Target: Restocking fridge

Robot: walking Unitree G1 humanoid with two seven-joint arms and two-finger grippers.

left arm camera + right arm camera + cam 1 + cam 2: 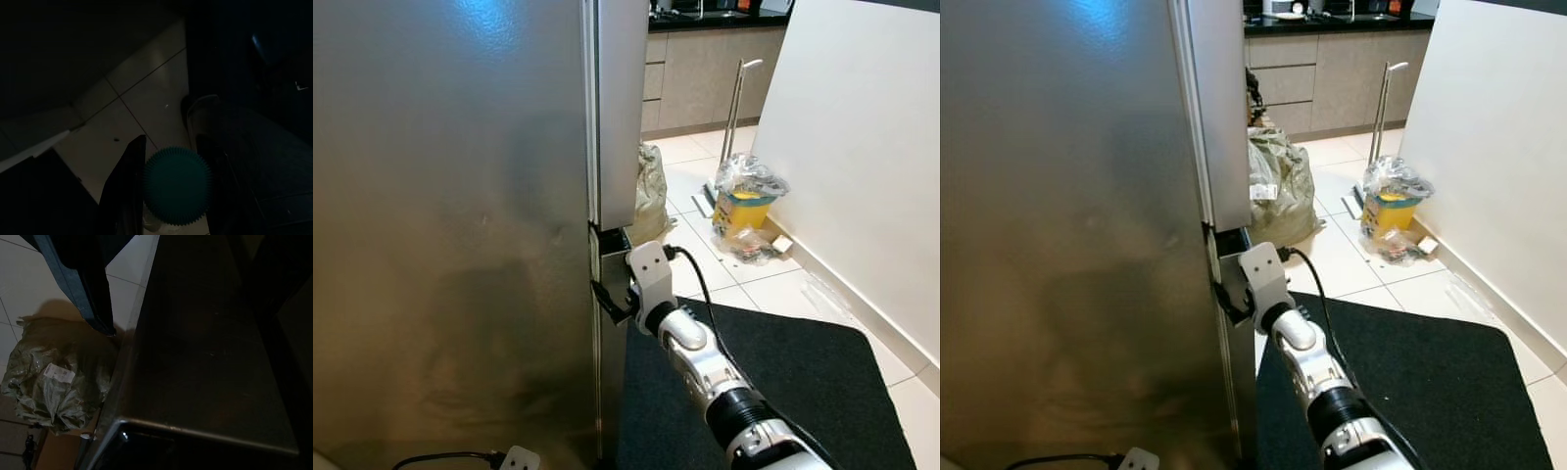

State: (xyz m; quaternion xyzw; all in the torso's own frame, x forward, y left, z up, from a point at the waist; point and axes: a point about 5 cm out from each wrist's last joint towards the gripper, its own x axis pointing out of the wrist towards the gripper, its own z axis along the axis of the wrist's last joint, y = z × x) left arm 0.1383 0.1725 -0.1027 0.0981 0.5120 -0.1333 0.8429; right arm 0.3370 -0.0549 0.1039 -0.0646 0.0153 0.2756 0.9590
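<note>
fridge (450,225) fills frame left, door shut | right gripper (612,299) centre, arm reaching up from lower right, fingers hooked at door's edge recess, spread unclear | left gripper (166,196) pinching teal-capped bottle (177,185) | black mat (803,382), tiled floor (754,289) open right

Bright, sharp head views; dim wrist views.

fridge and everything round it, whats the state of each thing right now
fridge door: shut, or nearly
right pincer: fingers hooked at the door's edge
left pincer: shut on a bottle with a teal ribbed cap
green sack: slumped on the floor
yellow bin: upright, plastic liner in
</note>
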